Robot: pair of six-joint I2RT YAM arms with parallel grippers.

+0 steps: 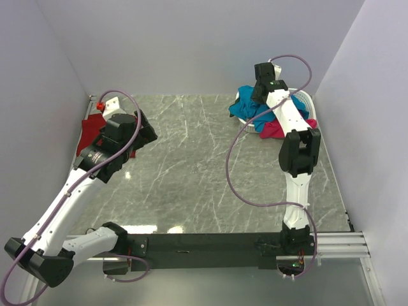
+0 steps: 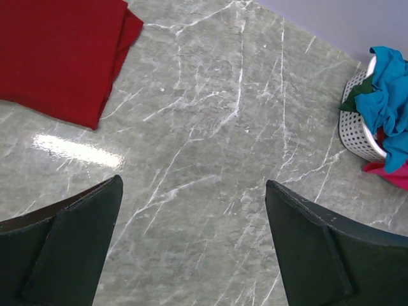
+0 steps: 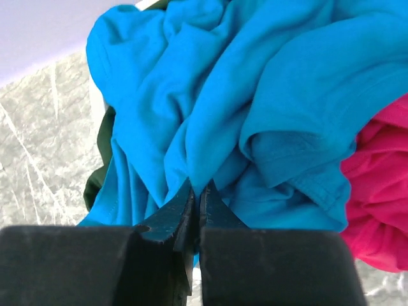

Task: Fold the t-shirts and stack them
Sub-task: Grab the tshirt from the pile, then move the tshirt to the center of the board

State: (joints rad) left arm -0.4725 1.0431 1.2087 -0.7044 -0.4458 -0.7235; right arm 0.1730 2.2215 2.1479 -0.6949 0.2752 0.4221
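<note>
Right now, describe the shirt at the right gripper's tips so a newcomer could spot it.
A white basket heaped with shirts stands at the far right of the table. The teal shirt is bunched on top, the right gripper shut on a fold of it. It is the only blue one: a pink shirt lies beside it, a green shirt peeks from under it.

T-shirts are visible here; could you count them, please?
4: red t-shirt at the table's left; teal t-shirt, pink t-shirt and green t-shirt heaped at the basket. Others may hide beneath.
</note>
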